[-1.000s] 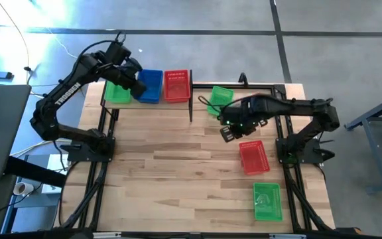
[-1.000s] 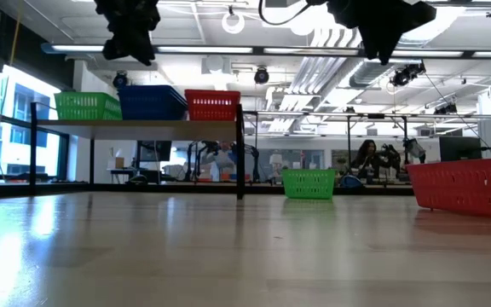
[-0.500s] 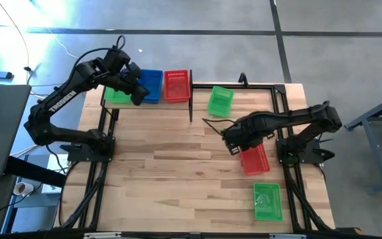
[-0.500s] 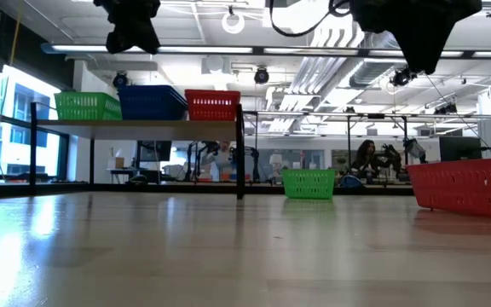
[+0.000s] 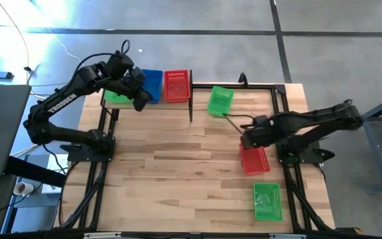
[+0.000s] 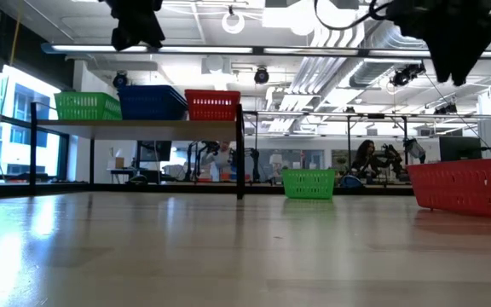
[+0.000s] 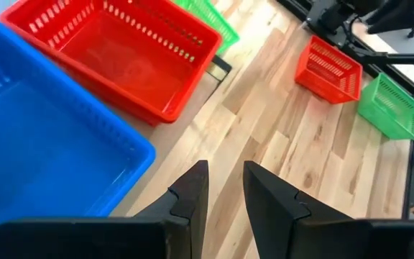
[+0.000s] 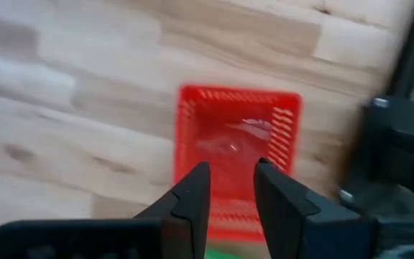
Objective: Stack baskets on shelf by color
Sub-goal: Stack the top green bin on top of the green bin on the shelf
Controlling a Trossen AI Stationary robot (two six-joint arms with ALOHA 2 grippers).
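On the shelf (image 6: 143, 125) at the far left stand a green basket (image 6: 87, 106), a blue basket (image 6: 152, 102) and a red basket (image 6: 212, 104), side by side. My left gripper (image 5: 140, 99) hovers above the shelf's near edge by the blue basket (image 7: 42, 144), open and with nothing in it. On the table lie a green basket (image 5: 220, 101), a red basket (image 5: 256, 161) and another green basket (image 5: 267, 201). My right gripper (image 5: 247, 138) hangs open, pointing down over the far end of the red basket (image 8: 236, 122).
The table's middle and left are bare wood planks. The shelf's black corner post (image 5: 191, 109) stands near the far middle. Black frame rails (image 5: 280, 106) and the right arm's base (image 5: 304, 149) border the right side, close to the red basket.
My right gripper has swung from the table's middle toward its right edge, sinking a little and rolling, and now hangs over the red basket. My left gripper has drifted slightly toward the near side. No basket has moved.
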